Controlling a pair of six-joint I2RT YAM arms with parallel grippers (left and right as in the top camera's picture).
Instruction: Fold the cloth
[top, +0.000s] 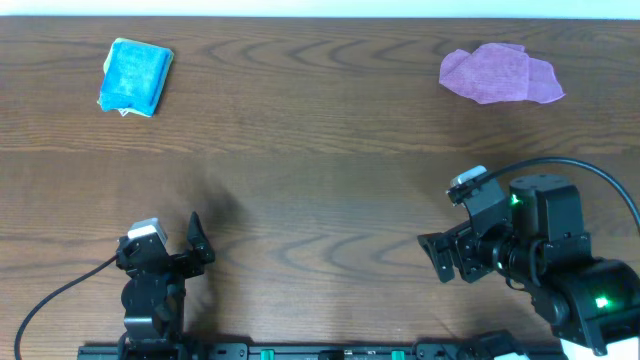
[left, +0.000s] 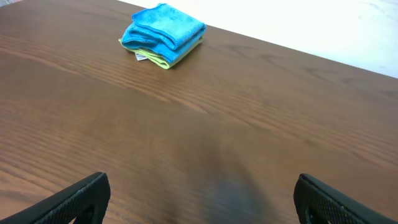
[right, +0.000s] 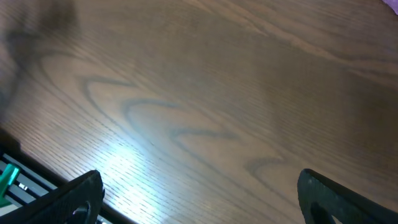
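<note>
A crumpled purple cloth (top: 500, 75) lies unfolded at the far right of the wooden table. A folded blue cloth (top: 134, 75) lies on a yellow-green one at the far left; it also shows in the left wrist view (left: 165, 32). My left gripper (top: 185, 245) is open and empty near the front left edge, far from both cloths; its fingers show wide apart in the left wrist view (left: 202, 199). My right gripper (top: 445, 255) is open and empty at the front right, well short of the purple cloth; only bare wood lies between its fingers (right: 199, 196).
The wooden table (top: 320, 180) stretches between the arms and the cloths. A black rail with green parts (top: 300, 352) runs along the front edge, also seen at the lower left of the right wrist view (right: 12, 177).
</note>
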